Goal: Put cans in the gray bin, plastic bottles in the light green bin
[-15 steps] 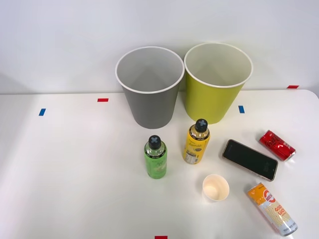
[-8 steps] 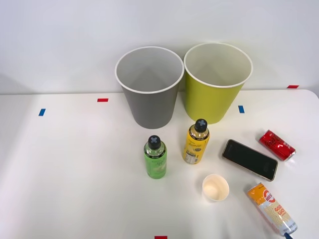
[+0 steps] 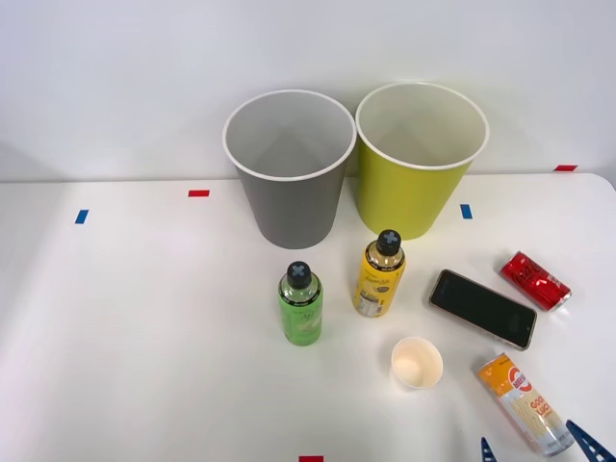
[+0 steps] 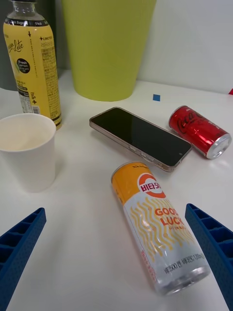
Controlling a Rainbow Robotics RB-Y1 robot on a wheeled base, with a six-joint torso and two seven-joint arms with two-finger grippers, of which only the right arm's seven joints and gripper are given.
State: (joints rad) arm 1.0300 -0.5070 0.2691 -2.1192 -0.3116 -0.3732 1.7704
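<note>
The gray bin and the light green bin stood upright side by side at the back of the white table, their rims nearly touching. In front of them the green bottle and the yellow bottle stood upright, a little apart. To the robot's right of the yellow bottle lay a dark phone face up, and beyond it the red can on its side. A small paper cup stood open in front of the phone. The orange can lay on its side nearest the front edge, on the right.

The front view caught just the blue tips of the right gripper poking in at the lower edge, one on each side of the orange can's base end. The wrist view showed more: the gripper had its jaws wide apart, with the ribbed fingers at the two corners and the orange can lying between them, untouched. That view also gave the lettering on the yellow bottle, the cup beside it, the phone, the red can and the lower wall of the light green bin.
</note>
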